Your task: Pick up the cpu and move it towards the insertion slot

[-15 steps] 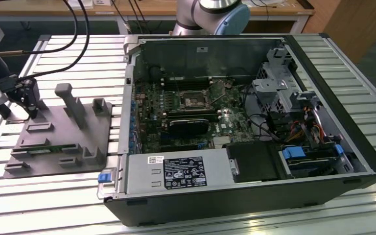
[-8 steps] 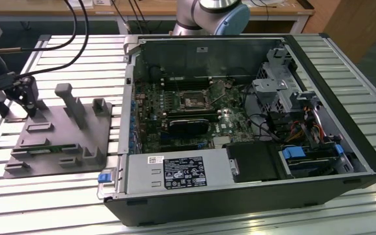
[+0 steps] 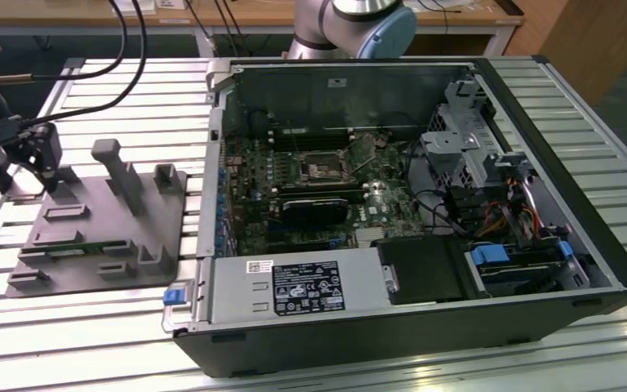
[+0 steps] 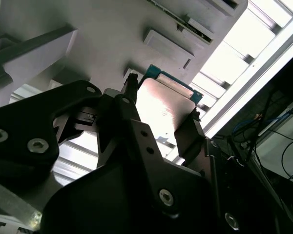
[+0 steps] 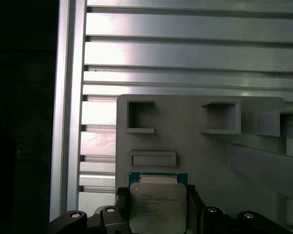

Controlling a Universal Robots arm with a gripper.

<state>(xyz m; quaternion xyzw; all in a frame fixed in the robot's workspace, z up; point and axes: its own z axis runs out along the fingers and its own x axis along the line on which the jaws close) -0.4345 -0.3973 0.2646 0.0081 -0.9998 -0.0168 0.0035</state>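
The gripper (image 5: 158, 195), over the grey fixture (image 3: 95, 233) at the exterior view's left, clamps the square cpu (image 5: 158, 209) by opposite edges. The chip sits flat, metal lid up, well apart from the insertion slot (image 3: 322, 167).

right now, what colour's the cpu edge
Green, framing the square silver-topped cpu; best in the first wrist view.

The cpu (image 5: 157, 207) sat in the gripper (image 5: 157, 214) over the fixture (image 5: 195, 146). In the exterior view, the insertion slot (image 3: 322, 167) lay mid-frame, inside the case (image 3: 570, 155).
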